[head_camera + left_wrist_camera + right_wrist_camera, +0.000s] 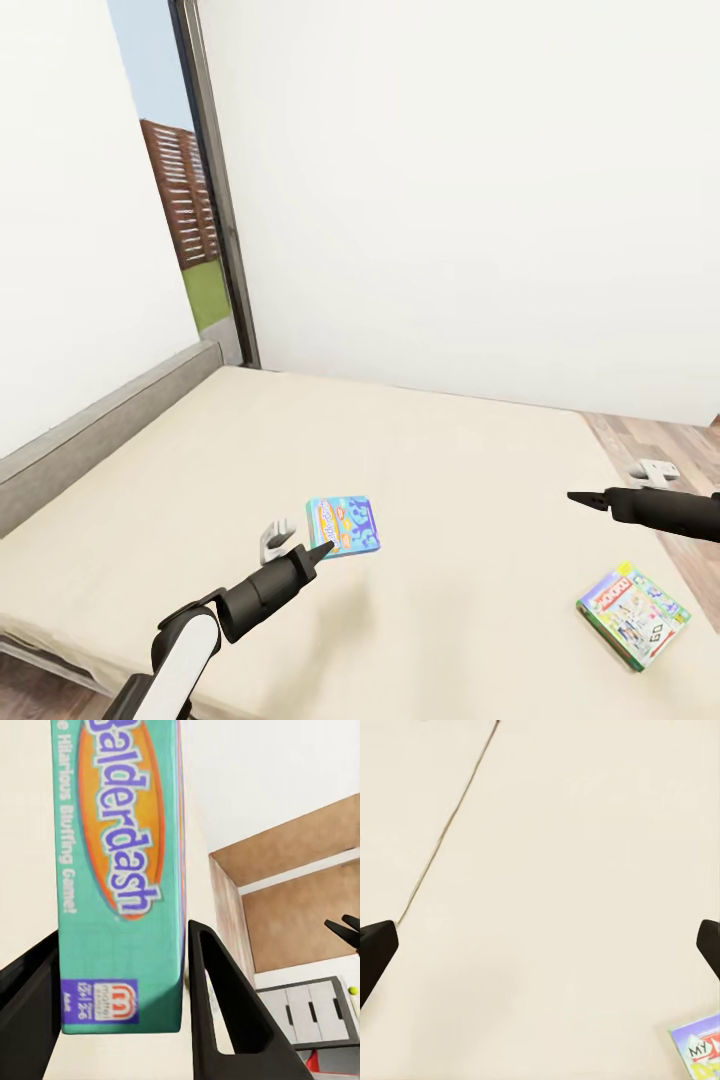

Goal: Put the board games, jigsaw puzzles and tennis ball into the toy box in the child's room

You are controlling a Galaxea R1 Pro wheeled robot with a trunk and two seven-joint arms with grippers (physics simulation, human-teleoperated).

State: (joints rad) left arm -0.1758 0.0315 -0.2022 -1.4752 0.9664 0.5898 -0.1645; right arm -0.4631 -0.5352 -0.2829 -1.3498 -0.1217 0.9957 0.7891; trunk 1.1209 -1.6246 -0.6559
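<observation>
A teal Balderdash board game (344, 525) hangs a little above the beige bed (420, 450), with my left gripper (322, 550) shut on its lower edge. In the left wrist view the box (120, 870) stands between the two black fingers (225, 1012), clamped on both sides. A second board game, a green Monopoly box (633, 613), lies flat near the bed's right edge; its corner (701, 1050) shows in the right wrist view. My right gripper (580, 497) hovers open over the mattress left of and above that box, nothing between its fingers (375, 952).
A grey headboard (100, 420) runs along the bed's left side under a white wall. A window (185, 200) stands at the back left corner. Wood floor (660, 440) lies beyond the bed's right edge. A grey drawer unit (311, 1009) with a small yellow-green ball (352, 990) shows far off.
</observation>
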